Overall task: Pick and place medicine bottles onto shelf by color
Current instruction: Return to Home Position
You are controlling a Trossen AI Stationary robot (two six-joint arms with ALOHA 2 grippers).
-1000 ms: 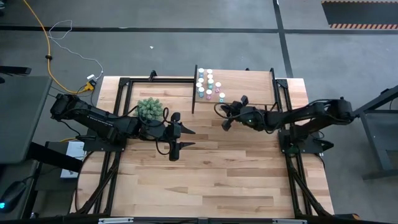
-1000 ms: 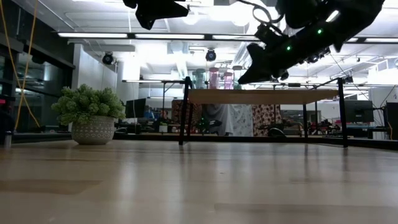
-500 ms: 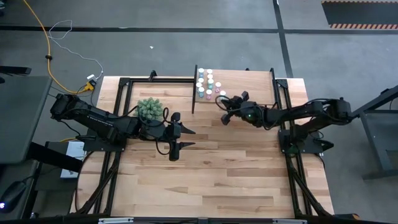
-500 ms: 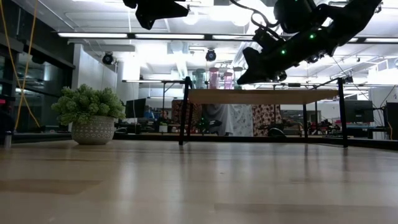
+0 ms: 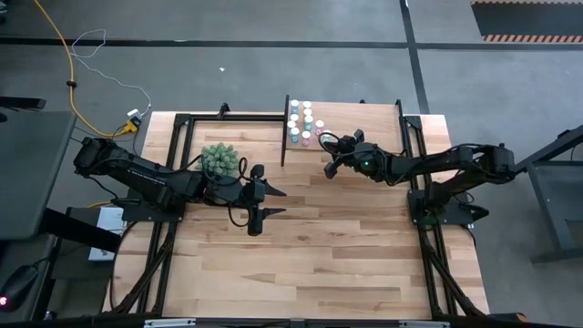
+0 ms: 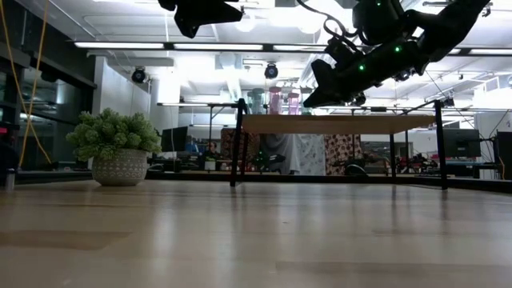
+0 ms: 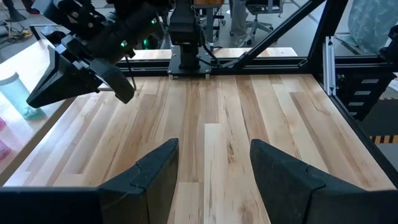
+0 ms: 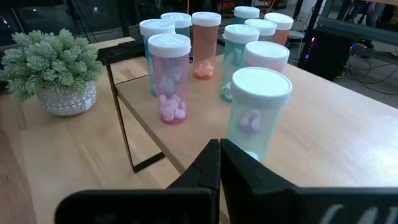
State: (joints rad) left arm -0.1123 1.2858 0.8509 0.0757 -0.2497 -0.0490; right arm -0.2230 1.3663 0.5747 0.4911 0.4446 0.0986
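Two-arm station at a striped wooden worktop point(image 5: 319, 264), seen from above, from worktop level and from both wrists. At the far side of the worktop, the shelf point(image 5: 364, 118): a light-wood board on thin black supports. On the board, the medicine bottles point(image 5: 304, 123), upright and white-capped, clustered at the end nearer the plant point(image 5: 220, 159). Bodies pink, teal, bluish and orange-pink in the right wrist view. At the near corner of the cluster, a pink bottle point(image 8: 168, 78), close to the board's edge above the black side support point(image 8: 121, 118).

Just in front of the cluster, the right claw point(image 5: 330, 155), raised slightly above board level in the low view, fingers pressed together and holding nothing. Directly ahead of its tip, the nearest teal bottle point(image 8: 255, 115); contact between the two not determinable.

Well apart from the shelf, the left claw point(image 5: 276, 202), over bare worktop beside the plant. Fingers spread apart with nothing between them, only wood grain showing in the gap in the left wrist view.
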